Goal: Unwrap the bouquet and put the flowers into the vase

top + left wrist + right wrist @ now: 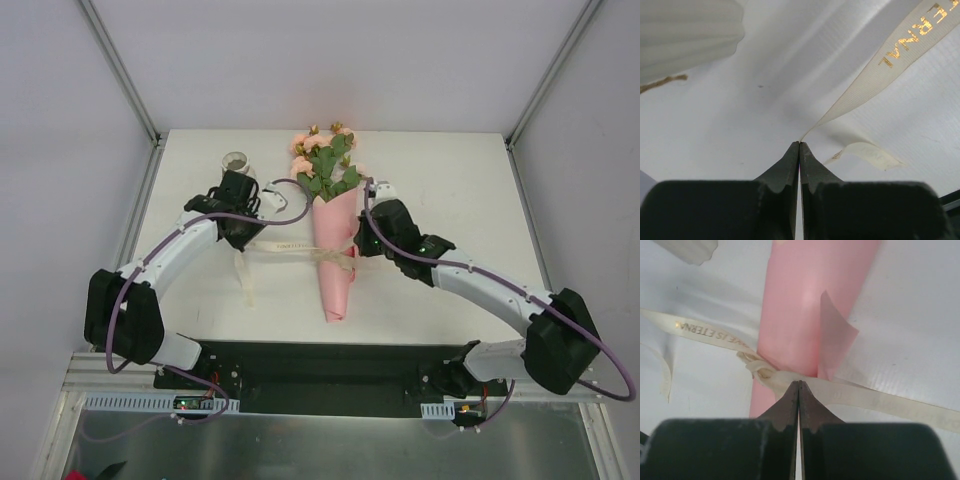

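The bouquet [335,235] lies flat in the middle of the desk [450,200], with its pointed end toward the near edge and the flowers [325,165] fanning out toward the far side. Its pink paper cone [810,300] is wrapped and tied with a cream ribbon [285,244] knotted partway down. One loose paper flap stands off the cone just above the knot [760,371].

The left claw [799,145] is fully closed, and the ribbon comes straight out of its tips. From there a gold-lettered length runs right across the desk to the cone, drawn fairly straight. A second tail lies slack toward the near edge, left of the cone.

The right claw [799,384] is also pressed shut. Its tips are on the ribbon band just right of the knot, against the right side of the cone — it appears to pinch that band.

The vase [235,162] stands upright at the far left, just beyond the left claw and well apart from the flowers.
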Robot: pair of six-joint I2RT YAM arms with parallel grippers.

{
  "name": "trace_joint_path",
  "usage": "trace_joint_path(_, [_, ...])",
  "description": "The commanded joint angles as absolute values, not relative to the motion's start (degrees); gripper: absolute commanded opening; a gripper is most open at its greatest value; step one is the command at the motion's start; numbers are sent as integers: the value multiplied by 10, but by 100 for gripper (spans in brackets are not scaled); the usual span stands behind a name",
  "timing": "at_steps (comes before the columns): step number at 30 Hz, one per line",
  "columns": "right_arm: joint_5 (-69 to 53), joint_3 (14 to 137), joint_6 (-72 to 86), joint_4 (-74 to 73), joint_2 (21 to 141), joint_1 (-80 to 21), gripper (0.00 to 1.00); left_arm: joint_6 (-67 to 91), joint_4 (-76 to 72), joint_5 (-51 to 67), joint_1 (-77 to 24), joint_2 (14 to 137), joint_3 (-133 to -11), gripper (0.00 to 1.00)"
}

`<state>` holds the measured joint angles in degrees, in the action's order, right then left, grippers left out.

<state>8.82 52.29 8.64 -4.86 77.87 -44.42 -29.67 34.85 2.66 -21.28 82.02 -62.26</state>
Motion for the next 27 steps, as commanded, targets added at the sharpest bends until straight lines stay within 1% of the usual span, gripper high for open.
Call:
trace_joint_path(1, [126, 505, 74, -60, 712, -409, 1, -299, 374, 3, -157, 789, -634, 0])
trace_joint_path(5, [128, 489, 62, -83, 679, -359, 1, -311, 377, 4, -60, 748, -631, 0])
trace_joint_path(6, [132, 482, 58, -90, 671, -351, 1, -322, 377, -10, -42, 741, -628, 0])
trace_joint_path(10, [174, 472, 45, -134, 652, -322, 1, -343, 378, -2, 20, 714, -614, 0])
trace_joint_path(14, [259, 468, 50, -178, 640, -309, 1, -347, 379, -3, 40, 707, -606, 0])
trace_joint_path(15, [306, 469, 50, -189, 637, -308, 1, -345, 379, -4, 41, 707, -606, 1])
trace_joint_path(17, [359, 475, 65, -227, 635, -301, 1, -343, 379, -8, 42, 709, -609, 2])
trace_joint_path(18, [405, 477, 71, -254, 635, -296, 1, -340, 379, -15, 44, 709, -611, 4])
trace_joint_path(19, [423, 480, 83, -266, 635, -292, 1, -340, 379, -17, 43, 710, -611, 7])
trace_joint_path(22, [502, 495, 106, -320, 642, -276, 1, -345, 379, -21, 44, 709, -604, 21])
trace_joint_path(24, [542, 511, 132, -346, 651, -264, 10, -345, 379, -33, 45, 713, -598, 24])
trace_joint_path(25, [548, 517, 135, -365, 655, -259, 19, -345, 380, -36, 44, 715, -596, 24])
trace_joint_path(26, [550, 521, 135, -370, 659, -253, 33, -345, 379, -38, 46, 715, -594, 24])
trace_joint_path(27, [550, 533, 136, -382, 670, -251, 38, -344, 379, -38, 47, 715, -590, 23])
